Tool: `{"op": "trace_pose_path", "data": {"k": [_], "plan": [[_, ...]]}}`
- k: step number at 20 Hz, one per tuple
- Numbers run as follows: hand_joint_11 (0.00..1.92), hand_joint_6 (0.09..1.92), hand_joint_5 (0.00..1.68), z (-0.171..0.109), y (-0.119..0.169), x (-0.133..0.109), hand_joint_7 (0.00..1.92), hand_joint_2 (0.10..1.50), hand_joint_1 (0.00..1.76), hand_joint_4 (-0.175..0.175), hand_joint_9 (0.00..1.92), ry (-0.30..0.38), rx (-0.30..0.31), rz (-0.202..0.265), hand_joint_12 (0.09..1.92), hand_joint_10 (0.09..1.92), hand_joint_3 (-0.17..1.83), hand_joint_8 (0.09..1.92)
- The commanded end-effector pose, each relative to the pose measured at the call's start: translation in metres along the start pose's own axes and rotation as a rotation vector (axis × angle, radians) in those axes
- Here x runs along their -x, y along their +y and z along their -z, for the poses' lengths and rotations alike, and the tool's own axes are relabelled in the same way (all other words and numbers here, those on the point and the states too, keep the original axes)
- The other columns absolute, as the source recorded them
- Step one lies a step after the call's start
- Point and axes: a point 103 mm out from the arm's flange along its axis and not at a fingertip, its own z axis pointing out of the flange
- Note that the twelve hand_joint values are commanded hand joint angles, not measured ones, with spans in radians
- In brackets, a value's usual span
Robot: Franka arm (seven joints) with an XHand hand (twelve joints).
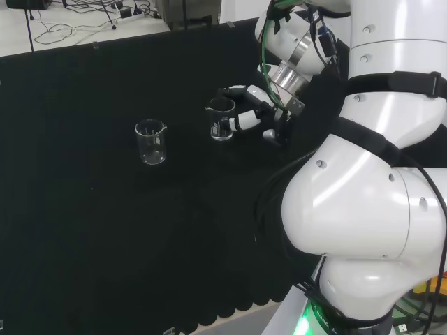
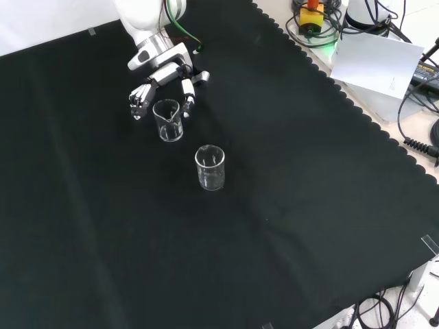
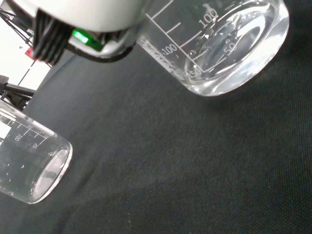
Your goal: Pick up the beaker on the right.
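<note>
I see the hand (image 1: 253,112) with fingers curled around the right beaker (image 1: 221,120) in the head view; it stands on the desk (image 1: 84,223). The other beaker (image 1: 151,142) stands apart, left.

Table (image 1: 84,230) covered in black cloth (image 2: 288,226), scalloped edge along one side. Two clear glass beakers stand upright directly on the cloth, well apart. Front view: first beaker (image 2: 169,120) near the upper centre, second beaker (image 2: 210,167) at about 5 o'clock from it. Both appear empty, graduations visible in wrist view.
</note>
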Motion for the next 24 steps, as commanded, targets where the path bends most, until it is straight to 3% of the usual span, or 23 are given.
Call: {"op": "trace_pose_path", "data": {"k": [1,15,24], "plan": [[0.0,0.09,0.52,-0.0049,0.0009,0.0005,0.3,0.53,0.92,-0.028,0.38,0.012,-0.021,0.004,1.32,0.58,0.58,0.6],[0.01,0.09,0.53,-0.0095,0.0059,-0.0066,0.33,0.51,0.9,-0.03,0.45,0.047,-0.031,0.04,1.37,0.58,0.61,0.6],[0.07,0.09,0.56,-0.0145,0.0071,-0.0031,0.35,0.51,0.9,-0.031,0.49,0.065,-0.028,0.012,1.37,0.58,0.62,0.61]]}}
